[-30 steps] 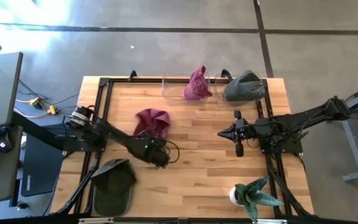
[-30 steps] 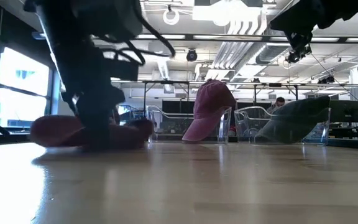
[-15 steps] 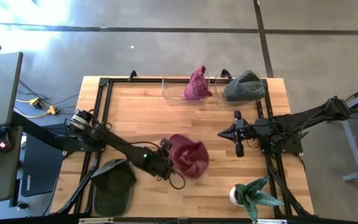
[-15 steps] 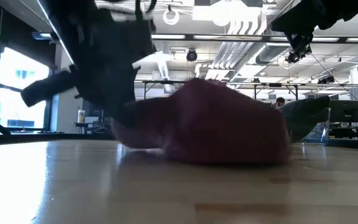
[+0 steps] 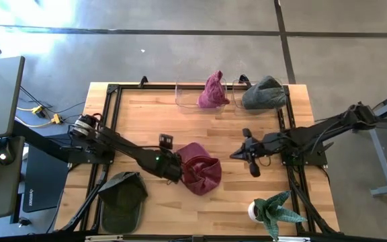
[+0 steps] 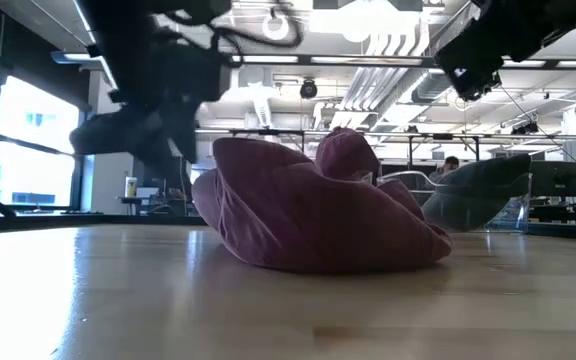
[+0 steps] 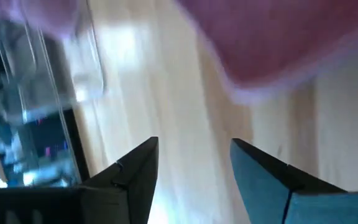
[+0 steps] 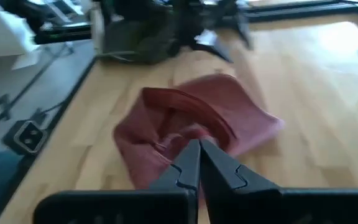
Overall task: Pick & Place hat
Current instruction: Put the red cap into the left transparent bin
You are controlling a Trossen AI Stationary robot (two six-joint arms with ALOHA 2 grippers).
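Your left gripper (image 5: 171, 168) is mostly hidden under its own arm from above; the left wrist view shows its fingers (image 7: 135, 177) spread, nothing between them, just beside the maroon hat (image 5: 200, 173). That hat lies crumpled on the wooden table (image 5: 146, 121), near the middle, brim unfolded, inside partly showing; its far side is hidden in the low view. Your right gripper (image 5: 250, 165) hangs above the table on the right, fingers pressed together, holding nothing, pointing at the hat. Another maroon hat (image 5: 213, 91) and a grey hat (image 5: 264, 93) sit in clear bins (image 5: 188, 97) at the far edge. A dark green hat (image 5: 123, 198) lies at the near left corner, a potted plant (image 5: 271, 210) at the near right. No readable writing anywhere.
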